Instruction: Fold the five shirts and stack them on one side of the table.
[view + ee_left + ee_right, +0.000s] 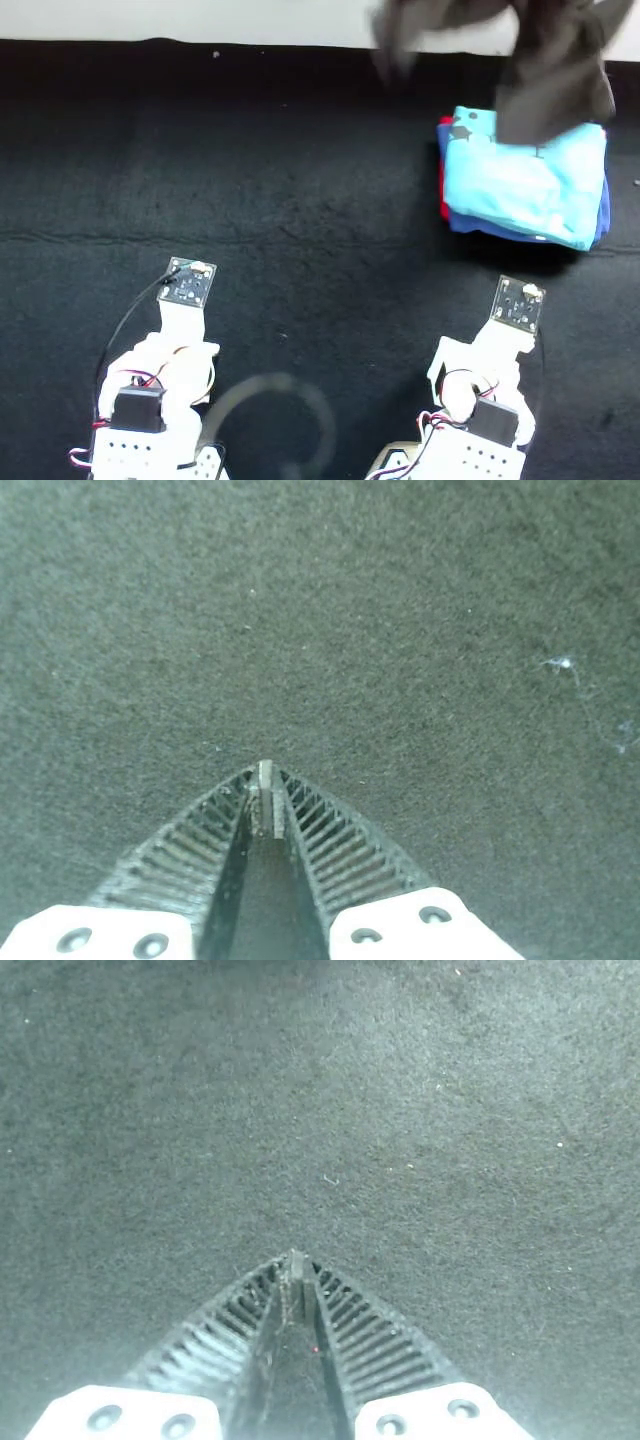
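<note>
Left gripper (265,800) and right gripper (293,1283) pinched closed, empty, over table (250,180). Shirt stack (525,188) looks soft, light, floppy; best gripped at a folded edge.

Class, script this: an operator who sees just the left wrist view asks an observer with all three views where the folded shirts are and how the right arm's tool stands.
Operator: I see bare table under the shut left tool. Where are the shirts?
Observer: A folded stack sits at the far right in the high view, a light blue shirt on top.
Operator: And the right tool?
Observer: Shut, over bare table, apart from the stack.
</note>
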